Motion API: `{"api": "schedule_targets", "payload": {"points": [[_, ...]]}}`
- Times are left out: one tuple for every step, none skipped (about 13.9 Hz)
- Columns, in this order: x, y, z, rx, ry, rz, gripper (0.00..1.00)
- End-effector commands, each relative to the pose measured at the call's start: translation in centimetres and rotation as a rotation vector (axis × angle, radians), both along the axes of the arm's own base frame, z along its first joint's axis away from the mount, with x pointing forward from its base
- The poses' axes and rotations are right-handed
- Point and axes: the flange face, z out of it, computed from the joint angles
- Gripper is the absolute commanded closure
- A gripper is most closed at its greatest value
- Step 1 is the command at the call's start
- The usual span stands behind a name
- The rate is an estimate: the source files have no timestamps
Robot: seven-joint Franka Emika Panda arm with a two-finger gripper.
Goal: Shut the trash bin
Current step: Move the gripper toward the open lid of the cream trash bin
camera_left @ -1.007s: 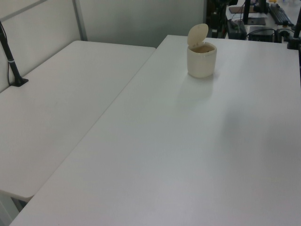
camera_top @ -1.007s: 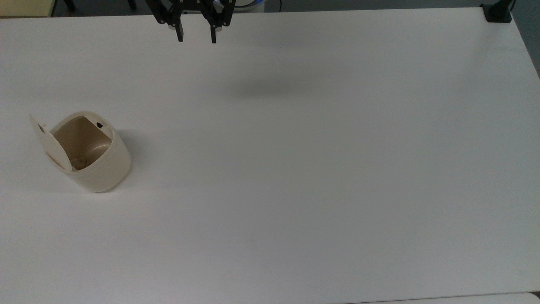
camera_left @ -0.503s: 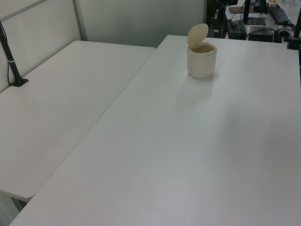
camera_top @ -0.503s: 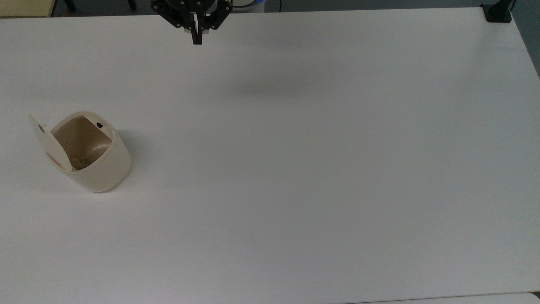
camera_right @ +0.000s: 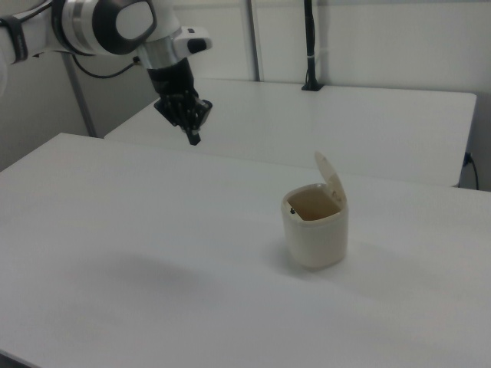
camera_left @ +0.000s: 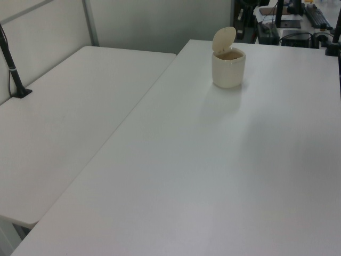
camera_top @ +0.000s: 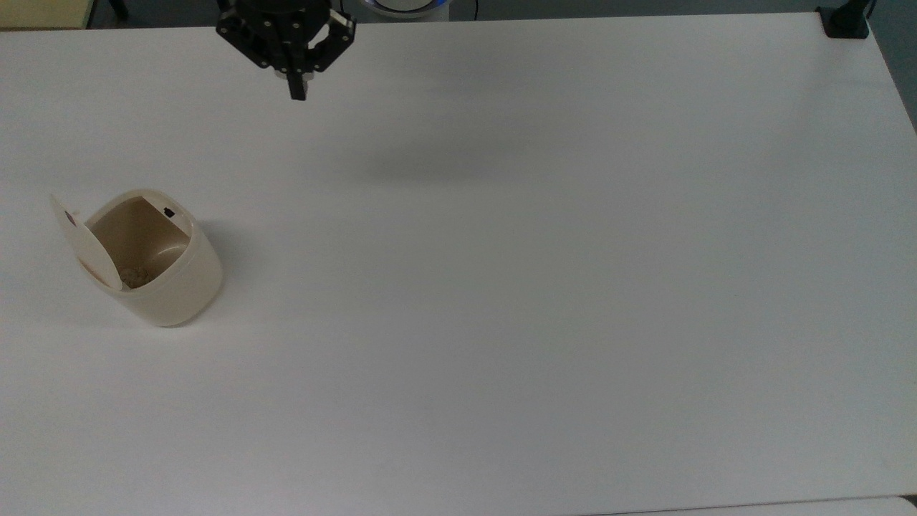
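Toward the top view's left edge, the trash bin [camera_top: 161, 261] stood on the white surface [camera_top: 544, 287] with its lid [camera_top: 84, 244] swung up nearly upright on the side away from the centre, the tan interior showing. A small black button [camera_top: 168, 212] sat at the rim on the far side from the lid.

High in the top view, the gripper [camera_top: 296, 92] hung above the surface's far edge, well apart from the bin, its fingers pressed together into a single point and holding nothing. In the right view the gripper [camera_right: 194, 138] pointed down, to the left of the bin [camera_right: 315, 226] and beyond it.

The closing had not begun, and the risks lay in the approach. The bin looked light and stood loose on a smooth surface, so a push arriving from the side against the body or the lid's edge would probably slide or tip it rather than fold the lid down. A push on the lid's inner face would only force the hinge wider. Coming down too low behind the lid could jam the tip between lid and surface. Stopping short could leave the lid unlatched and let it spring up.
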Motion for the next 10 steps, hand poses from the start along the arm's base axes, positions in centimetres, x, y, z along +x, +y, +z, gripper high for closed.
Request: {"api": "schedule_targets", "payload": {"points": [[0.5, -4.7, 2.4, -0.022, -0.136, -0.091, 1.0], [0.7, -5.9, 2.9, -0.03, -0.185, -0.121, 1.0], [1.0, -7.3, 3.3, -0.036, -0.238, -0.152, 1.0], [1.4, -9.6, 3.1, -0.04, -0.29, -0.208, 1.0], [1.6, -11.1, 3.0, -0.045, -0.321, -0.238, 1.0], [2.4, -13.0, 2.3, -0.058, -0.367, -0.261, 1.0], [2.7, -14.1, 2.5, -0.064, -0.414, -0.28, 1.0], [3.1, -16.0, 1.9, -0.07, -0.467, -0.323, 1.0], [3.5, -17.6, 1.4, -0.08, -0.518, -0.36, 1.0], [3.6, -18.7, 1.0, -0.089, -0.542, -0.383, 1.0]]}}
